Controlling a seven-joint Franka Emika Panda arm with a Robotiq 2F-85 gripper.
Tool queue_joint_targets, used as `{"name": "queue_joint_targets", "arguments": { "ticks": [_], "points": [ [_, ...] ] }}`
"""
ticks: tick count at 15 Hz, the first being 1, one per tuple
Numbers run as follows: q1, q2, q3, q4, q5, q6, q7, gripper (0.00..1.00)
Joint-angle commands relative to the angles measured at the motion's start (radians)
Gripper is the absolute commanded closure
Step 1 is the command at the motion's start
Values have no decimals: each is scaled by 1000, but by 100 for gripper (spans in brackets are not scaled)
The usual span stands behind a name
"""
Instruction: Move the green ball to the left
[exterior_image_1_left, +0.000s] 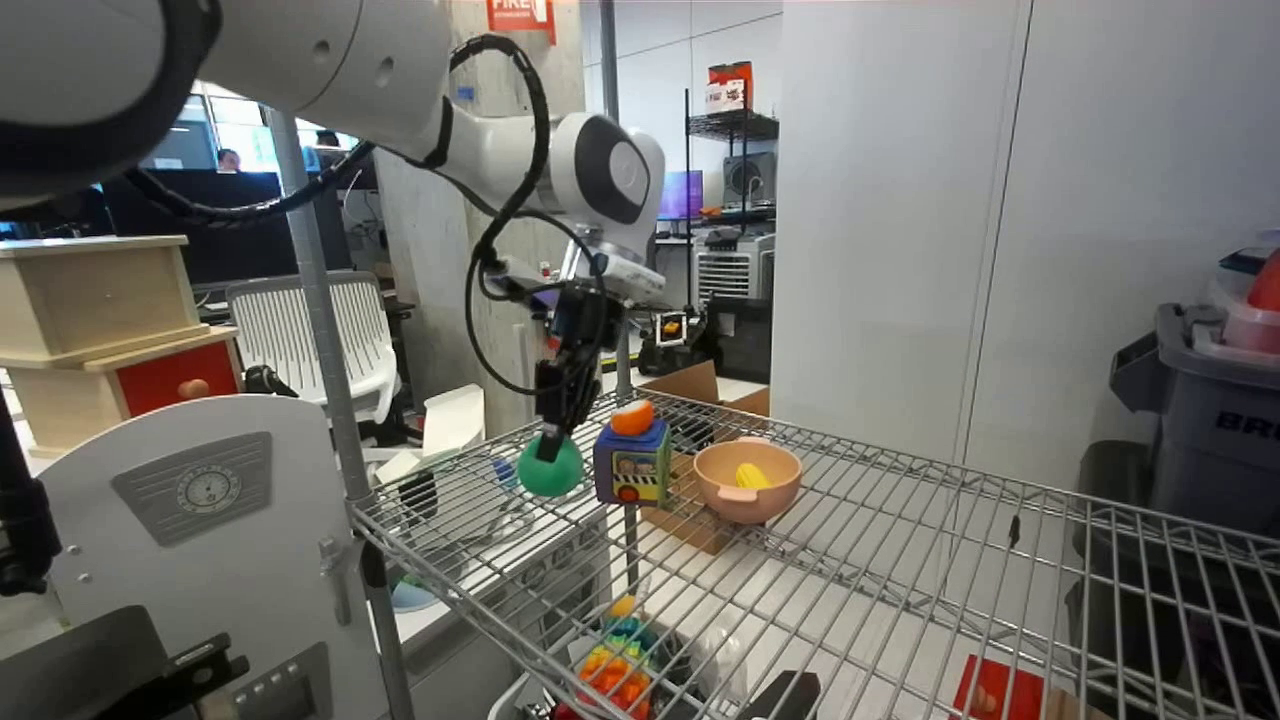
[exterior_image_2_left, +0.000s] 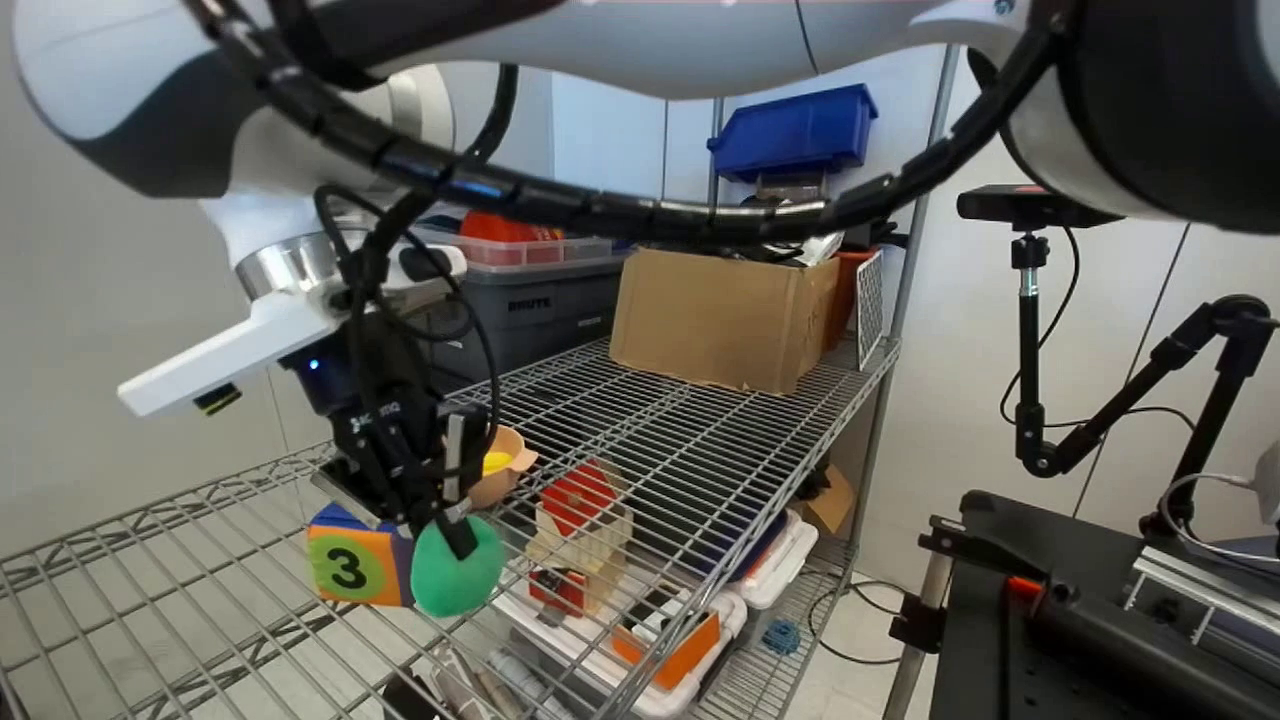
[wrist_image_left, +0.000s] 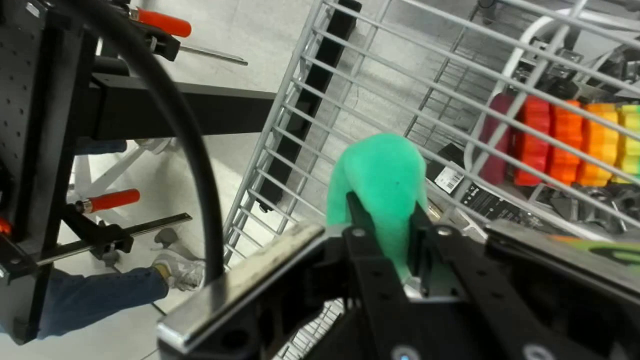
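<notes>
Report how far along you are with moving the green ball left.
Done: the grasp; the gripper is closed on the green ball, which bulges in the wrist view. In hand: apparently the move; the ball appears beside the block toy, though whether it is far enough left I can't tell. Left: probably setting it on the wire shelf and letting go; it is not yet released.
</notes>
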Motion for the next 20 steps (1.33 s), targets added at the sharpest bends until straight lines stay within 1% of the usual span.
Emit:
{"name": "queue_joint_targets", "arguments": {
  "ticks": [1,5,6,7,8,14,15,20],
  "points": [
    [60,64,-24,49,-61,-4,-60,95],
    [101,97,-46,43,-110,44,-84,95],
    [107,100,-55,44,-123,53,-90,56],
    [112,92,-60,29,-132,65,-100,54],
    [114,85,-63,18,-139,81,-106,48],
    [111,65,-65,8,-144,128,-165,4],
    [112,62,-64,8,-143,131,-176,1],
    [116,37,-62,15,-140,136,-215,0]
  ]
}}
